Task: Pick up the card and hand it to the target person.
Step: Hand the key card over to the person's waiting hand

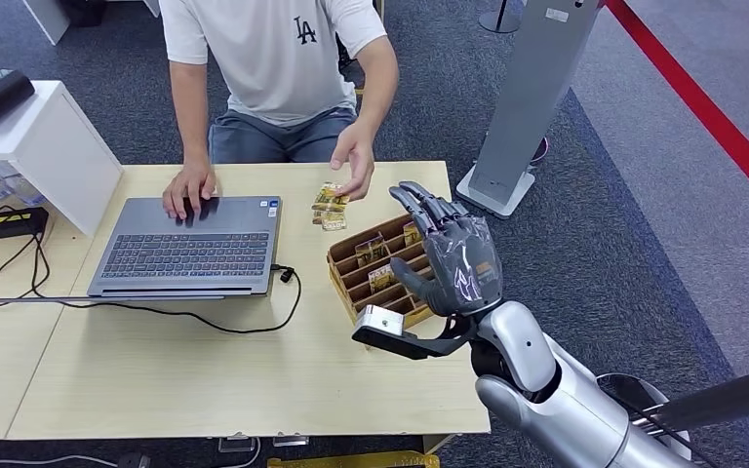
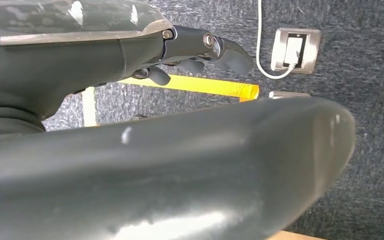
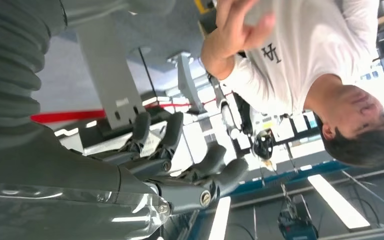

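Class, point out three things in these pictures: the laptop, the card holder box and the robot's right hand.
laptop point(image 1: 190, 255): head view, middle of the keyboard.
card holder box point(image 1: 363, 275): head view, slotted front part.
right hand point(image 1: 458, 255): head view, back of the raised hand.

The right hand point(image 1: 452, 255) covers part of the cardboard card rack point(image 1: 375, 265), so the cards behind it cannot be seen. The person point(image 1: 273, 68) is cut off at the head view's top edge. In the left wrist view, the blurred thumb point(image 2: 180, 170) blocks most of the floor.

"LA" logo on person's white T-shirt point(image 1: 271, 54); no other text legible.
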Controlling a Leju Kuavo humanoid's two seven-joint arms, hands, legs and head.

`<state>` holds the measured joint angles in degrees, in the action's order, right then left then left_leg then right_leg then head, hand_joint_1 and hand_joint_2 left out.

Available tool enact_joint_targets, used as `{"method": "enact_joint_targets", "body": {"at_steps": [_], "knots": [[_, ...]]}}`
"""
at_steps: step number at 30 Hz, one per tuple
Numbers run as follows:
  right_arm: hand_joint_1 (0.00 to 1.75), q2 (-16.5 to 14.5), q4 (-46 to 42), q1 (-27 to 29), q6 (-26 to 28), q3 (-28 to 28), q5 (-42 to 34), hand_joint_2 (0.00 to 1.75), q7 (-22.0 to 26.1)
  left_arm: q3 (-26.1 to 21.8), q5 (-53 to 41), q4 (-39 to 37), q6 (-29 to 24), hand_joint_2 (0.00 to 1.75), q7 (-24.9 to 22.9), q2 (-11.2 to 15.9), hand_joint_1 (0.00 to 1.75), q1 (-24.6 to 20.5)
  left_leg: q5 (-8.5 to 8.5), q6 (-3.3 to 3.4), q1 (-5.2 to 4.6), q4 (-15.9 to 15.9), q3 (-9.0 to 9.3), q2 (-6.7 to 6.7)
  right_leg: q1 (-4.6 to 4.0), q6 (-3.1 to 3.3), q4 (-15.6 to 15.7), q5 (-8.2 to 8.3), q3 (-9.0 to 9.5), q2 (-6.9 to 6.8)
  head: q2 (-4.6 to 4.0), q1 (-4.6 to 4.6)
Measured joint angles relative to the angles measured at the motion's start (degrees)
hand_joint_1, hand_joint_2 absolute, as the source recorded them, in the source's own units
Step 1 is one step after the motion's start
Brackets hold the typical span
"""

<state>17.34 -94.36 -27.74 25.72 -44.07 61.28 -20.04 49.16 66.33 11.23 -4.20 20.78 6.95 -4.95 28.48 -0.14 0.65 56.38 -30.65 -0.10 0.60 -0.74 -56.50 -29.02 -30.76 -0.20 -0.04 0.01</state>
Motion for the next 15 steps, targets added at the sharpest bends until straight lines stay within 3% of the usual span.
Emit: {"method": "enact_joint_targets", "body": {"at_steps": [9,15], "knots": [[0.00,-2.51,7.02,3.45,4.54,0.13,-22.99,1.75,8.84,0.09,0.59,0.00,-0.28,0.00,-0.72,0.00,0.00,0.01,0.00,0.00,0.00,0.00,-0.02,0.00,0.00,0.00,0.00,0.00,-0.03,-0.01,0.00,-0.01],[0.00,-3.64,11.02,6.28,1.61,1.44,-47.41,1.75,18.81,0.13,1.14,0.00,-0.27,0.00,-0.81,0.00,0.00,0.02,0.00,0.00,0.00,0.00,-0.03,0.00,0.00,0.00,0.00,0.00,-0.05,-0.01,0.00,-0.02]]}}
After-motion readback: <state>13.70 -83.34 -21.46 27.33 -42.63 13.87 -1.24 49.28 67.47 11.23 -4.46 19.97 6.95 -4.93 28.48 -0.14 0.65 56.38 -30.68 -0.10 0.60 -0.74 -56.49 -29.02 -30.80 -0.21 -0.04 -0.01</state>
